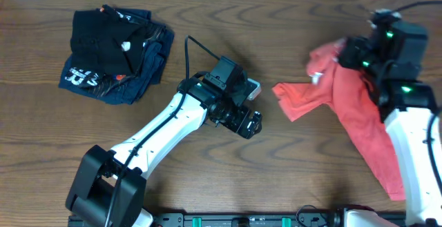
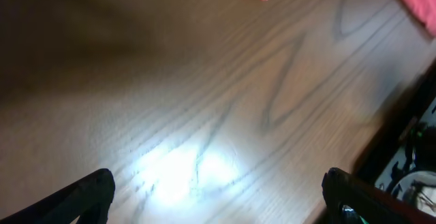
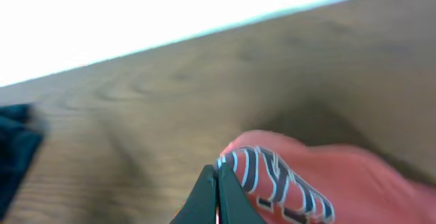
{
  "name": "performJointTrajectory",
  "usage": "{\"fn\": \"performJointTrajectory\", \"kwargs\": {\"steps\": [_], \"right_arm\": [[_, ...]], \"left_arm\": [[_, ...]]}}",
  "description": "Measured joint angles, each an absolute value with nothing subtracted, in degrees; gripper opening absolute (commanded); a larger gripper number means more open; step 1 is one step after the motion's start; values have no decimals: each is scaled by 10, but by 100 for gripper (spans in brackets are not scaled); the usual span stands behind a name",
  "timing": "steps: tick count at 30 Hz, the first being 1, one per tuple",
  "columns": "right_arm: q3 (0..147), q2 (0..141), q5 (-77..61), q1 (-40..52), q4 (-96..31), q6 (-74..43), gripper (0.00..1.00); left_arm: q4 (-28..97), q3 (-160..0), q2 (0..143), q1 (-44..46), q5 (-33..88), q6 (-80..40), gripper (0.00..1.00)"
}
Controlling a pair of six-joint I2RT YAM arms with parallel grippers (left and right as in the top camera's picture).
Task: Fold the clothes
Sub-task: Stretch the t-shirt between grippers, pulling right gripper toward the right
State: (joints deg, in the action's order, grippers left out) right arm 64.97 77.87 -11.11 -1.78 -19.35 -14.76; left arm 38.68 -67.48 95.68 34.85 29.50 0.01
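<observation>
The T-shirt is coral-red with white lettering. The table is brown with darker grain. Also a black garment and a navy garment with white letters.

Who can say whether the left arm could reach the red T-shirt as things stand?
Probably yes: the left tool hangs open over bare table, and nothing lies between it and the red T-shirt's near sleeve.

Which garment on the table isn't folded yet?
The coral-red T-shirt at the right: it lies loose and crumpled, with the right tool shut on it. The black garment and navy garment sit folded, stacked at far left.
</observation>
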Motion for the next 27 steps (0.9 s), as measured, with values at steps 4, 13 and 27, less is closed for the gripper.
{"fn": "performJointTrajectory", "kwargs": {"steps": [4, 13, 27], "right_arm": [[651, 828, -141, 57, -96, -146, 1], [650, 927, -167, 211, -43, -126, 58], [655, 809, -130, -59, -396, -171, 61]], "left_arm": [[437, -675, 941, 332, 283, 0, 99], [489, -675, 826, 290, 204, 0, 98], [430, -675, 927, 328, 186, 0, 98]]}}
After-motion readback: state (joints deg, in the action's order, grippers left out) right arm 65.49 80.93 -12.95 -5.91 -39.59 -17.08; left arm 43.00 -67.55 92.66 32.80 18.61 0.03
